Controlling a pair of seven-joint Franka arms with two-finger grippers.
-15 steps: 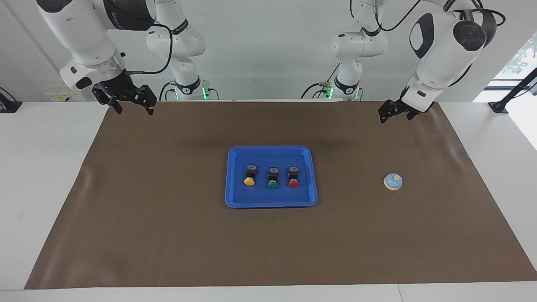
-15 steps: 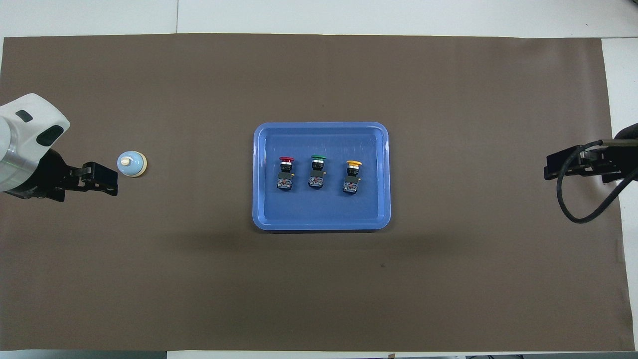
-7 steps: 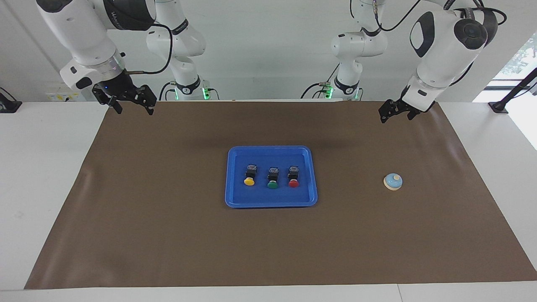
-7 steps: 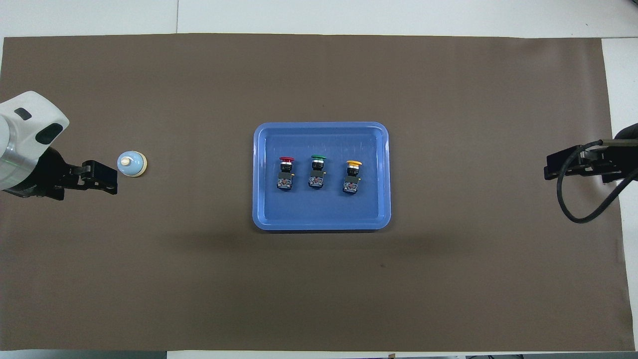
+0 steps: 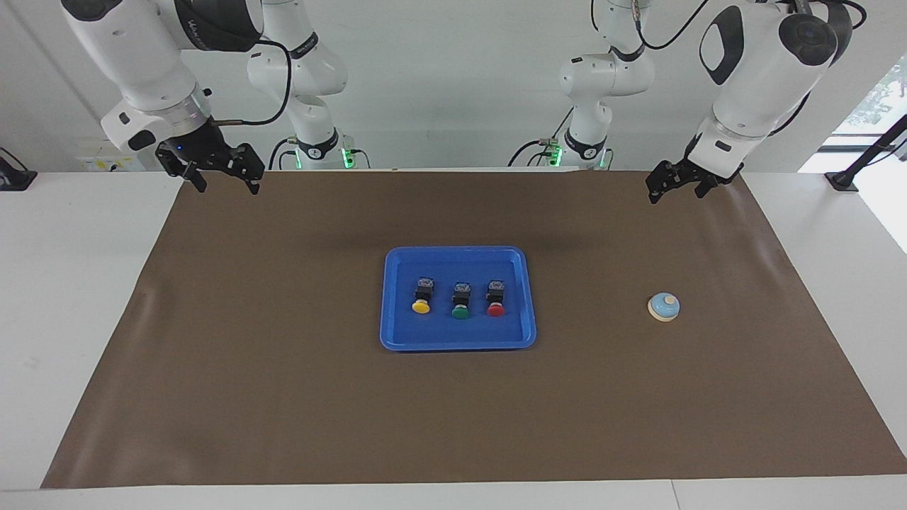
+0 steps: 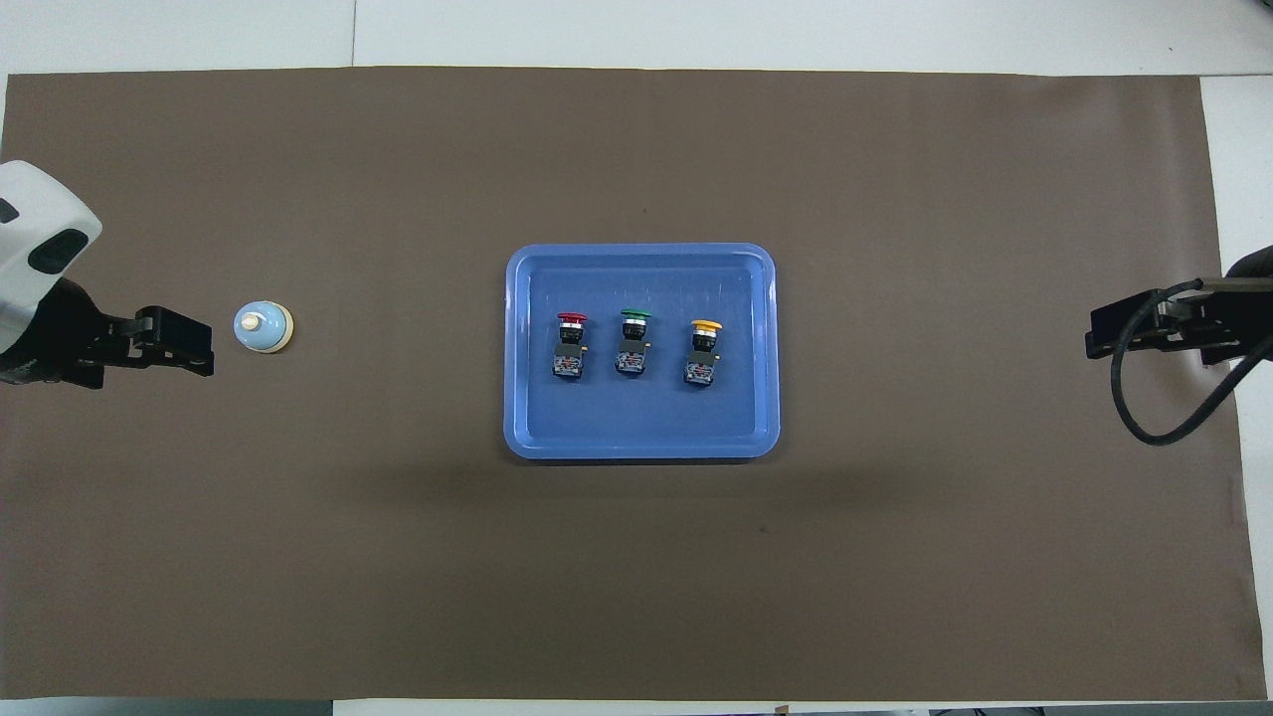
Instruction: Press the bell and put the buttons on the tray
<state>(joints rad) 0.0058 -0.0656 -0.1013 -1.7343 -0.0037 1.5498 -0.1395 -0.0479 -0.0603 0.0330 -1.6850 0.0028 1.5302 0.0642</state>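
Bright-blue tray (image 5: 397, 333) sits mid-mat, holding all three buttons in a row, black bodies toward the robots: yellow (image 5: 421, 297), green (image 5: 460, 302), red (image 5: 495, 299). The little blue bell (image 5: 664, 307) stands alone toward the left arm's end, well apart from the tray.

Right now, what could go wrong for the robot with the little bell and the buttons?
1. The bell is tiny and sits loose on the brown mat; a push that misses its knob might slide it instead of ringing it.
2. The left claw is up in the air and not over the bell, so its way down could land off-centre.
3. The three buttons lie close together on the tray; a claw reaching in might bump them.
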